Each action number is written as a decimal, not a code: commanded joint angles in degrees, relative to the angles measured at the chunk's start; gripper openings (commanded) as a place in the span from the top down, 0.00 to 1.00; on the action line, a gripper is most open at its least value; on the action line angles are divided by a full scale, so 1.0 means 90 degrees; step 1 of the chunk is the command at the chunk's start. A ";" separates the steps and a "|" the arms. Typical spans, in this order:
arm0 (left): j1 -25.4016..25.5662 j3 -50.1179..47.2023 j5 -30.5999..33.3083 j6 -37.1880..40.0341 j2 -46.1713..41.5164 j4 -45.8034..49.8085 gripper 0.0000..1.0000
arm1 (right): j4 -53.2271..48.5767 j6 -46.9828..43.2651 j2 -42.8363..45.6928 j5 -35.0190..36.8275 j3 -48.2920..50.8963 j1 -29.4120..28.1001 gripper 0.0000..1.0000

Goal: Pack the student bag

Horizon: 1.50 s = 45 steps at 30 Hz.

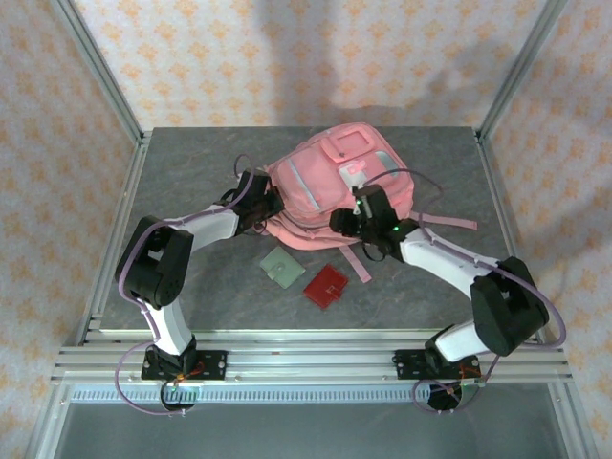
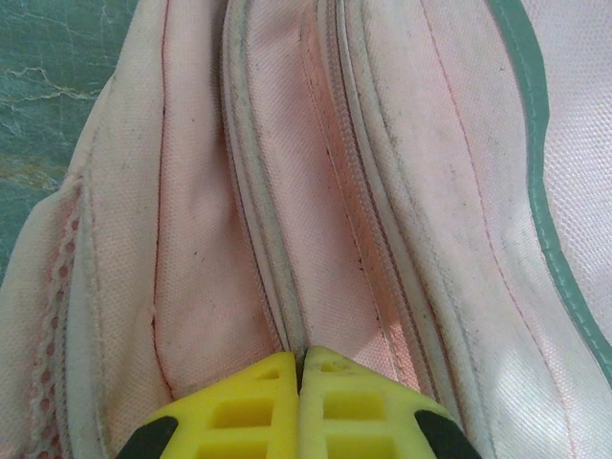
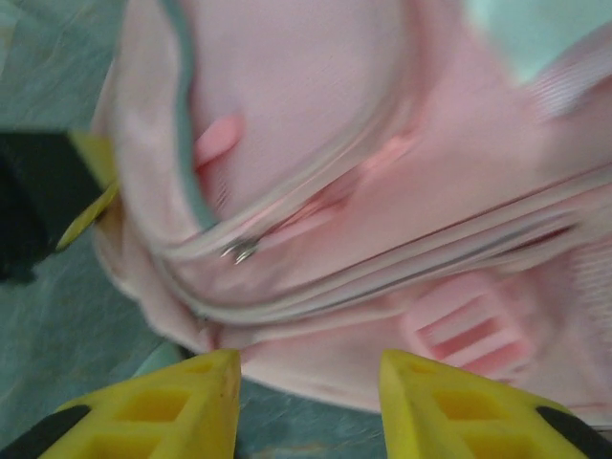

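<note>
Left wrist view has the left end effector (image 2: 301, 368) closed tight on what looks like a piping fold of the pink student bag (image 2: 287, 191), which lies on the table (image 1: 191, 172), while the right end effector (image 3: 308, 382) hangs part-open and empty near the zip pull (image 3: 241, 251), so a pull could slip that thin fold free or drag the whole bag.

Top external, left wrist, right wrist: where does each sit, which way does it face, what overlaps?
Top external: above and behind the bases, looking down at the table; both arms, left end effector and right end effector at the student bag.
Left wrist: on the left arm, facing the bag's seams close up; closed yellow fingers at bottom.
Right wrist: on the right arm, facing the bag's zipped side; open fingers at bottom.
Shared: all three see the bag.
</note>
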<state>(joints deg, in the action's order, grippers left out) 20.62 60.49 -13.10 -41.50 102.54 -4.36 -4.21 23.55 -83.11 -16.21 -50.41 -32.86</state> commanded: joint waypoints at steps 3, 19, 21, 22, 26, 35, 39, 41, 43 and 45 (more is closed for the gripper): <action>0.0098 0.0228 -0.0077 0.0080 -0.0202 0.0300 1.00 | 0.0182 0.0020 -0.0668 -0.0148 -0.0246 -0.0508 0.57; 0.0199 0.0274 -0.0185 -0.0018 -0.0105 0.0201 1.00 | 0.0176 0.0088 -0.1874 -0.0080 -0.1238 -0.0792 0.66; 0.0196 0.0276 -0.0202 -0.0028 -0.0085 0.0192 1.00 | 0.0212 0.0117 -0.1927 -0.0150 -0.1276 -0.0802 0.69; 0.0205 0.0265 -0.0204 -0.0028 -0.0075 0.0183 1.00 | 0.0237 0.0125 -0.1951 -0.0169 -0.1286 -0.0802 0.74; 0.0209 0.0260 -0.0213 -0.0050 -0.0037 0.0162 1.00 | 0.0127 0.0102 -0.2059 -0.0184 -0.1357 -0.0802 0.96; 0.0080 0.0279 -0.0035 0.0079 -0.0074 0.0279 1.00 | -0.0649 -0.0028 -0.1378 0.0865 -0.1021 -0.0699 1.00; -0.0025 0.0231 0.0000 0.0171 -0.0114 0.0333 1.00 | -0.1065 -0.0067 -0.1088 0.1319 -0.0775 -0.0340 1.00; -0.0065 0.0204 0.0001 0.0209 -0.0129 0.0362 1.00 | -0.1172 -0.0112 -0.0900 0.1452 -0.0628 -0.0144 1.00; -0.0075 0.0196 0.0006 0.0243 -0.0143 0.0377 1.00 | -0.1197 -0.0162 -0.0721 0.1411 -0.0525 -0.0006 1.00; -0.0063 0.0195 -0.0116 0.0242 -0.0144 0.0335 1.00 | -0.1203 -0.0186 -0.0613 0.1322 -0.0516 0.0012 1.00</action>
<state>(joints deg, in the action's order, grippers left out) 20.45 61.36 -14.55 -40.60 102.52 -2.85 -13.15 22.83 -91.29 -10.31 -55.55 -34.37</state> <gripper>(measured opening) 0.044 0.044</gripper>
